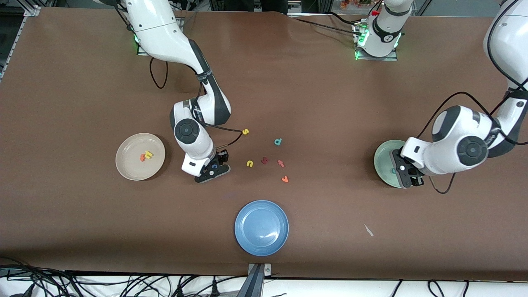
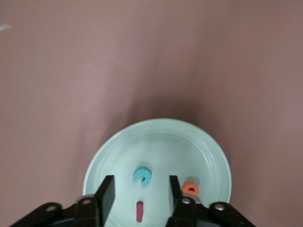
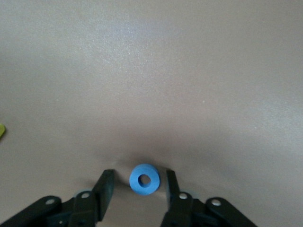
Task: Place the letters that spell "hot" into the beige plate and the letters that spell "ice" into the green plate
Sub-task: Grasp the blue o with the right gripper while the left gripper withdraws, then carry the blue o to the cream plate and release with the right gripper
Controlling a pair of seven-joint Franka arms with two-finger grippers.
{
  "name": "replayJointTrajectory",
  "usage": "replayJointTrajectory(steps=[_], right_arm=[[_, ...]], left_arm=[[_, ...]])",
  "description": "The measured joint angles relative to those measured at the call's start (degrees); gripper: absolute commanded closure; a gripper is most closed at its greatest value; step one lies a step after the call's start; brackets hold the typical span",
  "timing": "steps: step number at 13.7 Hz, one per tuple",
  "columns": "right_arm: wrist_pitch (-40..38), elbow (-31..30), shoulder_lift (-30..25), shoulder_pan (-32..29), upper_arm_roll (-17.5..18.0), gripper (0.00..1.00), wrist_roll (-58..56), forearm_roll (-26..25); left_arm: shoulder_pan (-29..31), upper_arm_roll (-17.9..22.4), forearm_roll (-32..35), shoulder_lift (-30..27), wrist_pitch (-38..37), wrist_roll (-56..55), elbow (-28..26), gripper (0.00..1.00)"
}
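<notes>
Blue "o" (image 3: 144, 179) lies on the table at lower centre-left of the front view, between the right gripper's (image 1: 214, 166) parted, untouching fingers. At centre-right, the left gripper (image 1: 406, 175) hangs open over the green plate (image 2: 208, 146) holding teal "c" (image 2: 142, 176), orange "e" (image 2: 191, 188) and red "i" (image 2: 139, 211).

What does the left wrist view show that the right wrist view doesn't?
Only the left wrist view: the green plate holding the teal "c", orange "e" and dark red "i", under the open left tool. Only the right wrist view: the blue "o" on the table between the open right tool's fingers. Both: brown tabletop.
</notes>
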Motion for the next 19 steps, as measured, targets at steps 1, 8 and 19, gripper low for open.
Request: replayJointTrajectory(steps=[1,8,19], right_arm=[[-0.01,0.0,0.01,0.0,0.0,0.5,-0.02,0.0],[-0.05,0.0,0.04,-0.05,-0.01,0.6,-0.08,0.0],[-0.12,0.08,0.03,-0.24,-0.1,0.73,-0.11,0.0]], left_arm=[[-0.03,-0.13,-1.37,-0.01,-0.29,-1.4,1.39,0.55],[-2.98,-0.61,-2.18,-0.3,-11.55,-20.09,10.71,0.54],[-3.88,-0.87,-11.73,-8.71,-23.84,-64.44,16.77,0.45]])
